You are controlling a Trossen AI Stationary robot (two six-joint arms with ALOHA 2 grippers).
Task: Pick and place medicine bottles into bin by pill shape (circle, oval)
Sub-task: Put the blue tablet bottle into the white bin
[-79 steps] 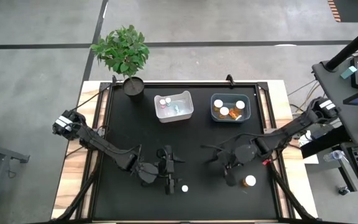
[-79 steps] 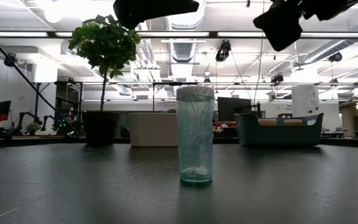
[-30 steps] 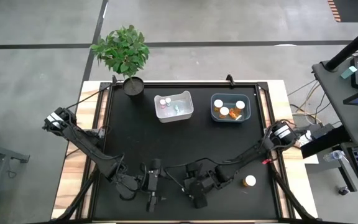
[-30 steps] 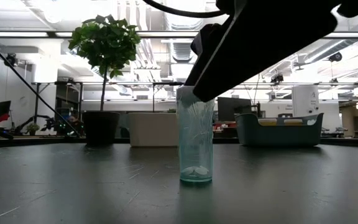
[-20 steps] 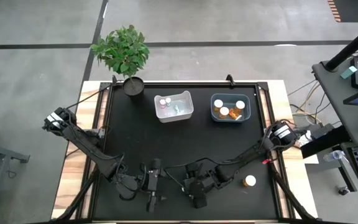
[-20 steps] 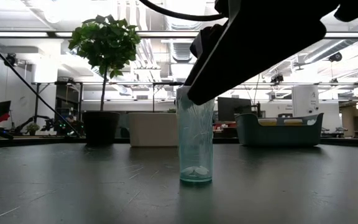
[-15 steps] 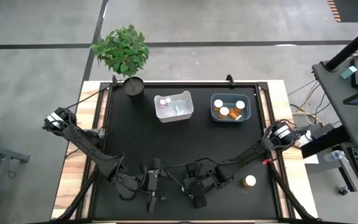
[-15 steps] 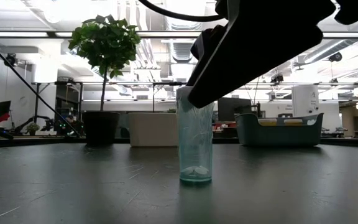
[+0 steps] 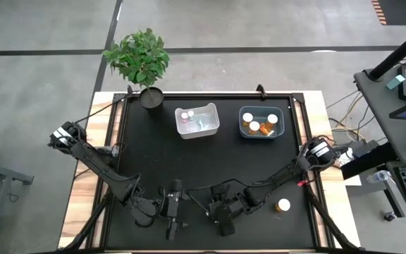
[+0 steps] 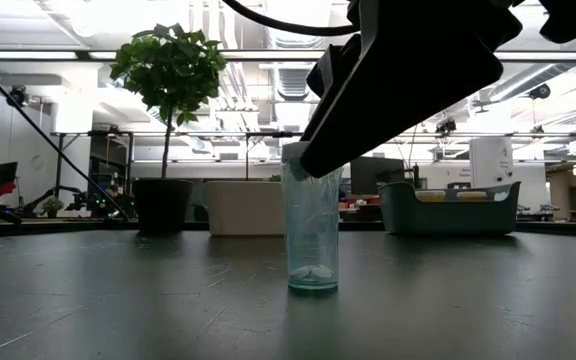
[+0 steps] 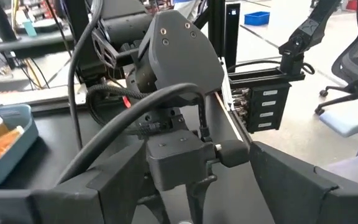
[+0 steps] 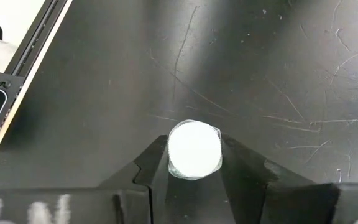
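Observation:
A small whitish-clear bottle with a white cap stands near the table's front edge. My right gripper is above it, shut on its top, and hides it in the high view. My left gripper waits just left of it, low over the table, open and empty. An amber bottle with a white cap stands upright on the table to the right. More bottles lie in the white bin and the blue-grey bin at the back. My right gripper pinches the bottle's white cap by its rim between its two fingers, one on each side. The fingers come from above, slanting down. The bottle stays upright with its base on or just at the table.
A potted plant stands at the back left corner. The two bins sit side by side at the table's far edge. The black table top lies open between the bins and the grippers.
The small clear bottle has shifted slightly sideways under my right gripper in the low view. Both arms have moved, then kept their places.

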